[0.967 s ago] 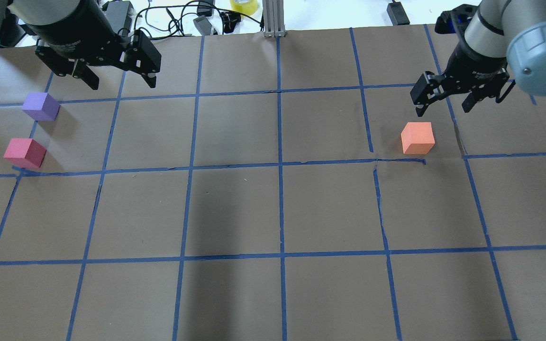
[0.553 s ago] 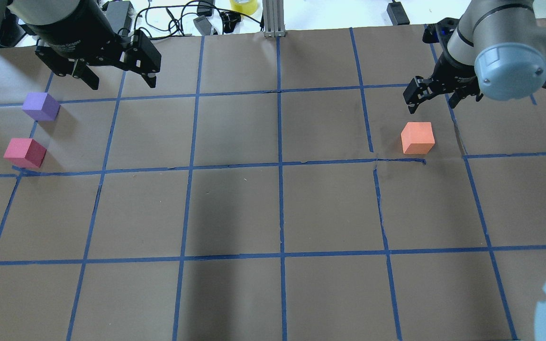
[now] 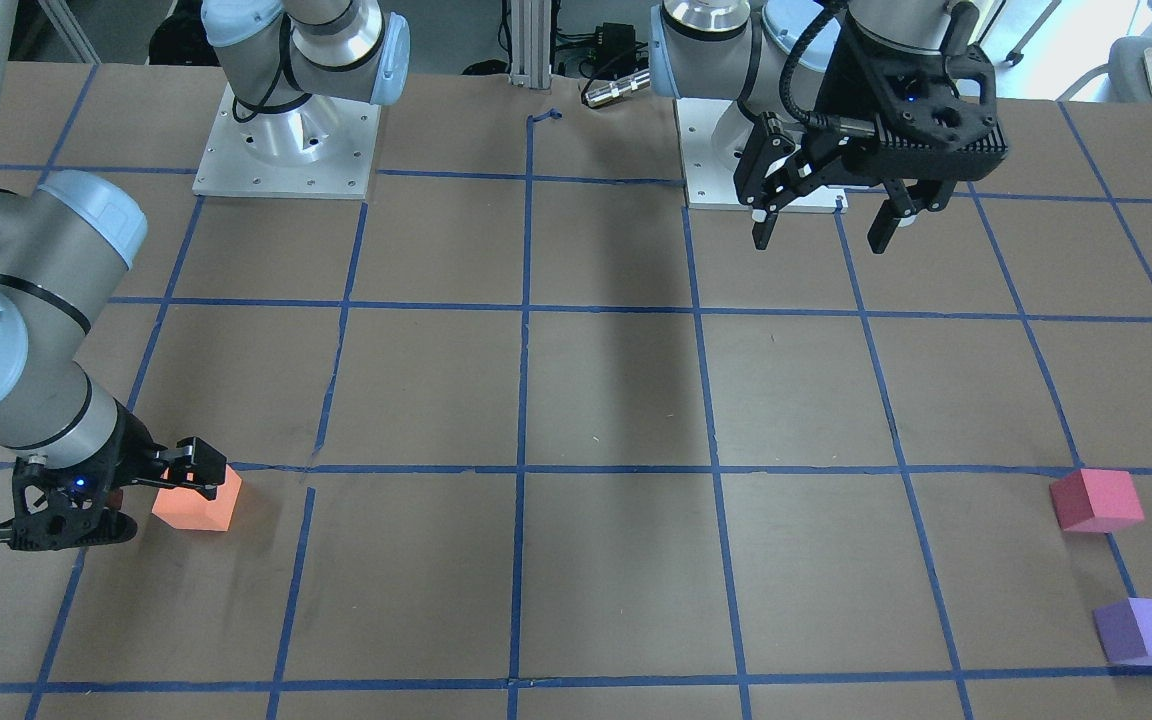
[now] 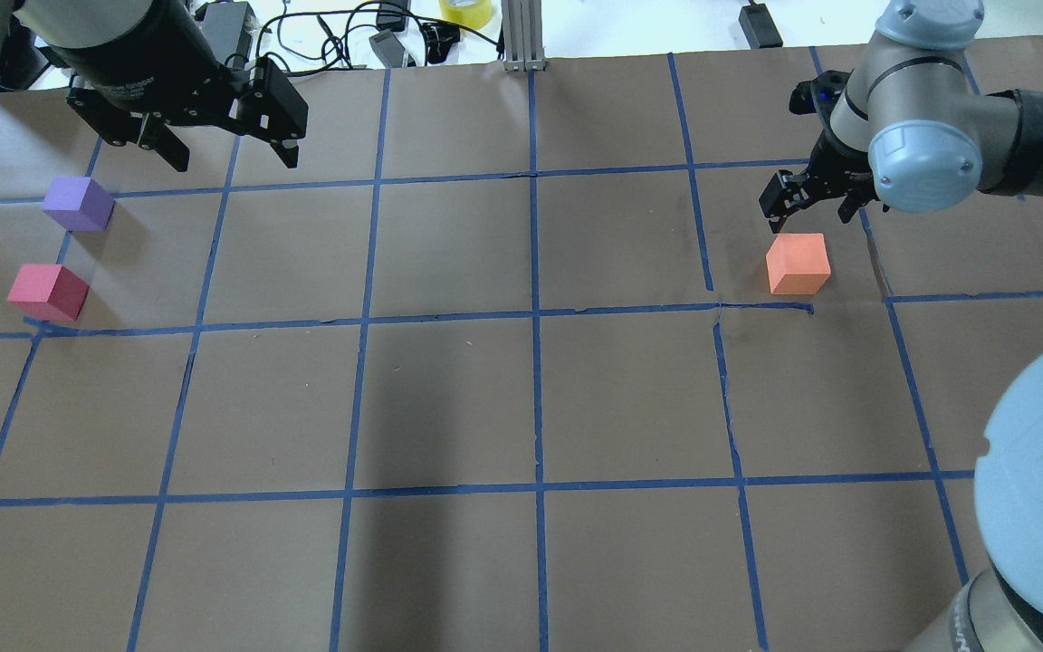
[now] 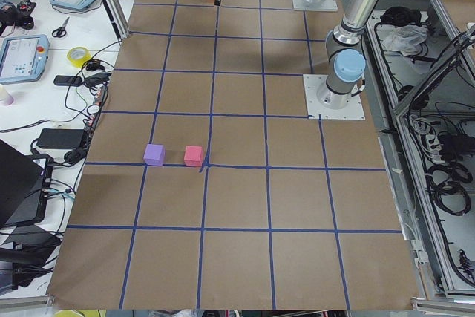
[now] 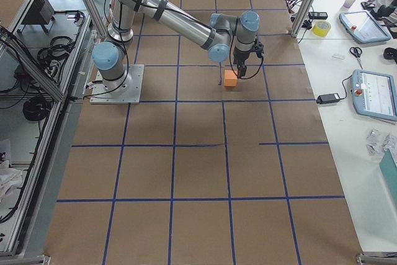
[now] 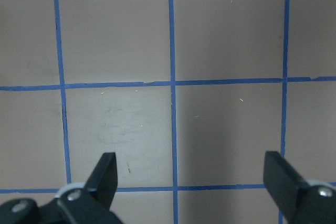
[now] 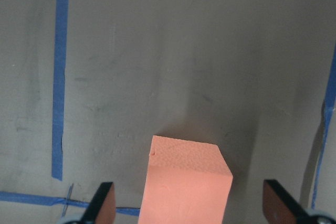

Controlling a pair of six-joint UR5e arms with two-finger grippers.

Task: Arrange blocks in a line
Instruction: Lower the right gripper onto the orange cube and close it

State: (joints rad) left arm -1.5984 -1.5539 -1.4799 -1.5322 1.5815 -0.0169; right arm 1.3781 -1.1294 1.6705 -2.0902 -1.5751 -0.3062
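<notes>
Orange block (image 4: 797, 263) just below right gripper (image 4: 807, 213)

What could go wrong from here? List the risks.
1. The orange block sits slightly skewed under the open right end effector; closing may twist or nudge it.
2. The torn paper seam nearby could snag it if dragged toward the pink block and purple block.

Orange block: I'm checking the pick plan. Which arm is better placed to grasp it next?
Right. The right gripper hangs right by the orange block, jaws open, and its wrist view shows the block centred between them. The left gripper is across the table, high over bare table.
</notes>
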